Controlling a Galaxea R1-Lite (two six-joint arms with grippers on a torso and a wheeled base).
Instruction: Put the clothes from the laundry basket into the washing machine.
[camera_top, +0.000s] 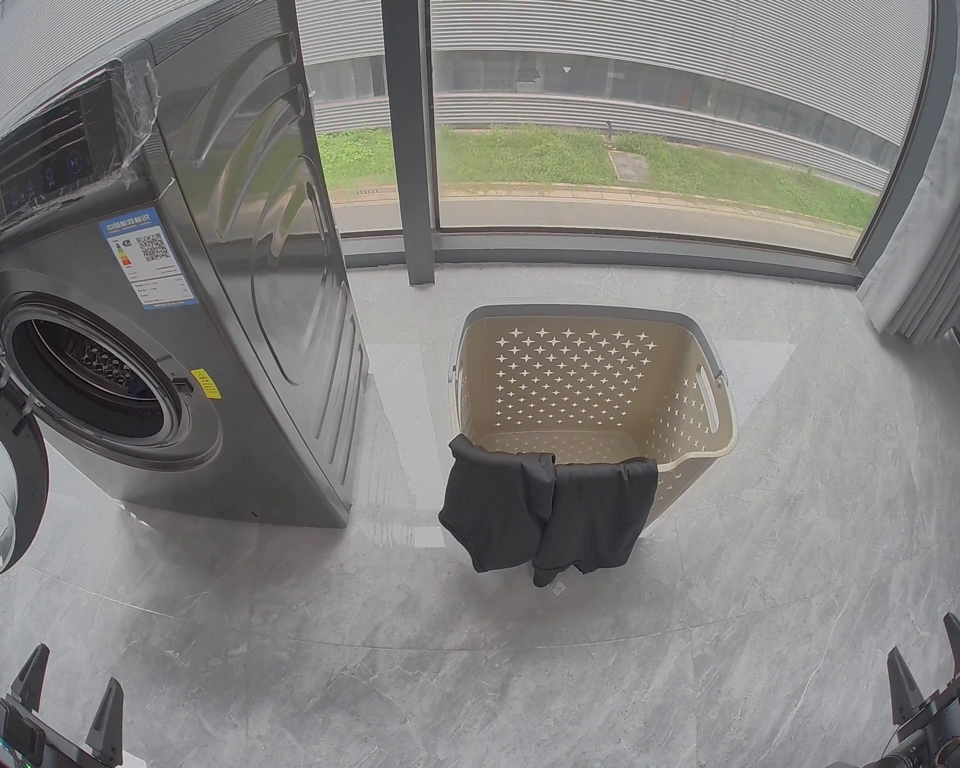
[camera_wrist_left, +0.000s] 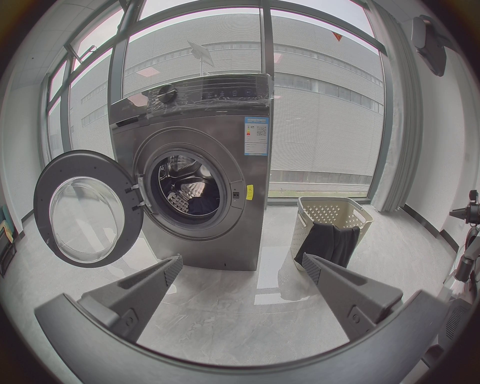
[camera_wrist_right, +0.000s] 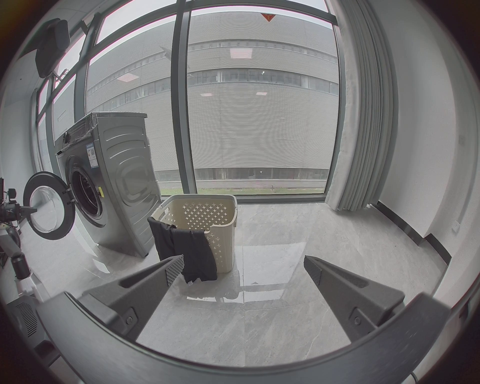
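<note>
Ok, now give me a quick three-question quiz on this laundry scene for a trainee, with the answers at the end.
1. True or false: the round door of the grey front-loading washing machine stands open.
2. Where is the dark grey clothing? A) inside the drum; B) draped over the rim of the cream perforated plastic laundry basket; C) flat on the floor.
3. What do the left gripper and the right gripper hold?
Key: 1 true; 2 B; 3 nothing, both are open and empty.

The left gripper (camera_top: 70, 688) and the right gripper (camera_top: 925, 648) sit low at either side, fingers (camera_wrist_left: 350, 295) spread wide.
</note>
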